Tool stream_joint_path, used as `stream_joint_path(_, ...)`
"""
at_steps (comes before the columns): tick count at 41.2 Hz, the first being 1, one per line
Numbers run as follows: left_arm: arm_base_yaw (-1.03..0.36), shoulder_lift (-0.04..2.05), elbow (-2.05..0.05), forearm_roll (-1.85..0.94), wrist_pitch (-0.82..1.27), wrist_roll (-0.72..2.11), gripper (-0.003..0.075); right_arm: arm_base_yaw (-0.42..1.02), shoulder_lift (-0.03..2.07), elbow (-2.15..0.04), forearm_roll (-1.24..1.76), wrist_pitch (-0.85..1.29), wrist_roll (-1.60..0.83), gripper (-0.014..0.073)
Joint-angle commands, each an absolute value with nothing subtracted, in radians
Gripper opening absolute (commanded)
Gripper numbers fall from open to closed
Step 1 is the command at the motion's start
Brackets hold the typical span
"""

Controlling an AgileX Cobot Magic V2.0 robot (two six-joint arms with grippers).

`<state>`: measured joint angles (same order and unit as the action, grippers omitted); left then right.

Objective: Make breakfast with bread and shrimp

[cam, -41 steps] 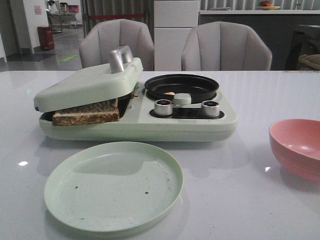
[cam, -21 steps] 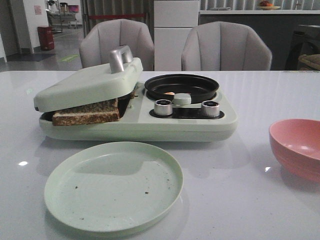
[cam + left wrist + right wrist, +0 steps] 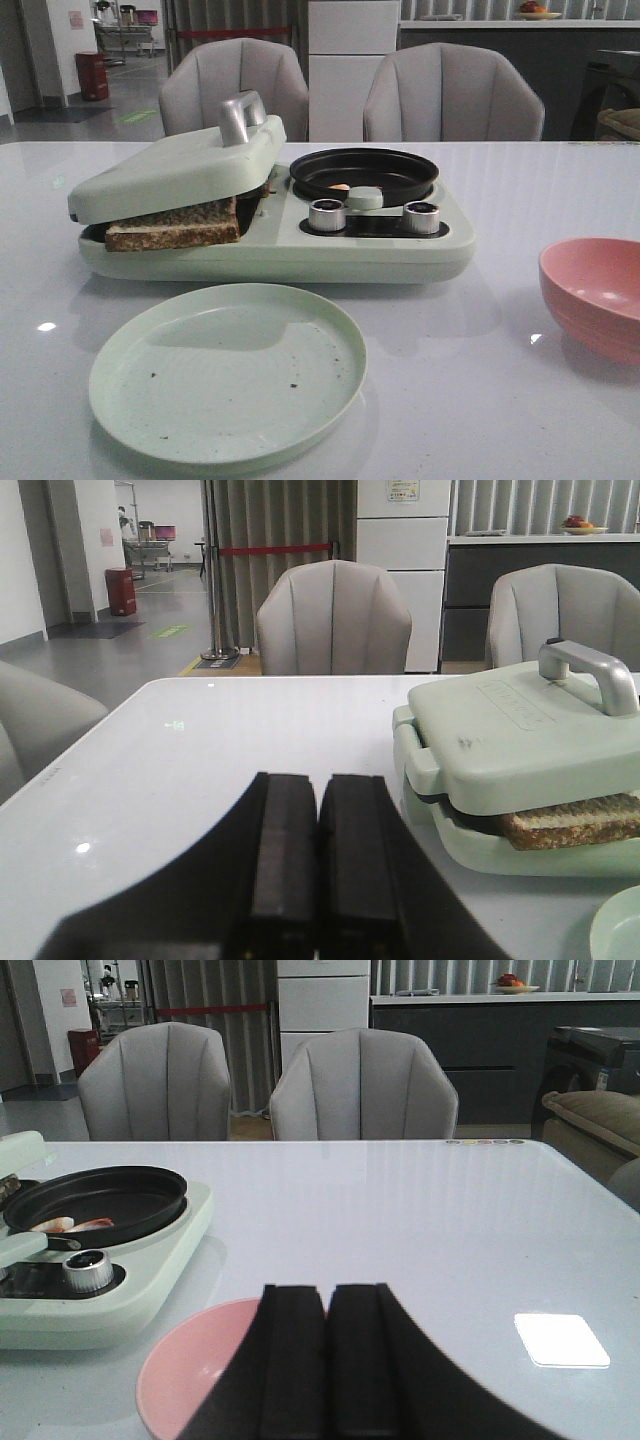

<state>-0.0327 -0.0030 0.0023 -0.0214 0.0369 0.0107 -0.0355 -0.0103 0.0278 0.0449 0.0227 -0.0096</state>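
While the pale green breakfast maker (image 3: pixel 270 240) sits on the white tabletop (image 3: pixel 480 380), its hinged lid (image 3: pixel 175 165) rests tilted on the brown-crusted bread (image 3: pixel 172 225); the orange-pink shrimp (image 3: pixel 75 1225) lies in the round black pan (image 3: pixel 363 173); embossed lettering on the lid is unreadable; left end effector (image 3: pixel 318 880) and right end effector (image 3: pixel 327 1360) are both clenched, grasping nothing.

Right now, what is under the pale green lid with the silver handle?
Brown-crusted bread sticks out under the tilted pale green lid. How far it reaches inside, and anything else there, is covered.
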Motion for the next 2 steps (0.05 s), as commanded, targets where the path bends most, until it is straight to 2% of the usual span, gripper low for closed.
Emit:
stream_joint_path(1, -0.03, -0.026, 0.008, -0.028, -0.047, 0.008, 0.0101, -0.037, -0.033, 0.011, 0.045, -0.059, -0.02, 0.0045)
stream_joint_path(2, -0.03, -0.026, 0.008, -0.028, -0.047, 0.008, 0.0101, -0.037, -0.033, 0.011, 0.045, -0.059, -0.02, 0.0045)
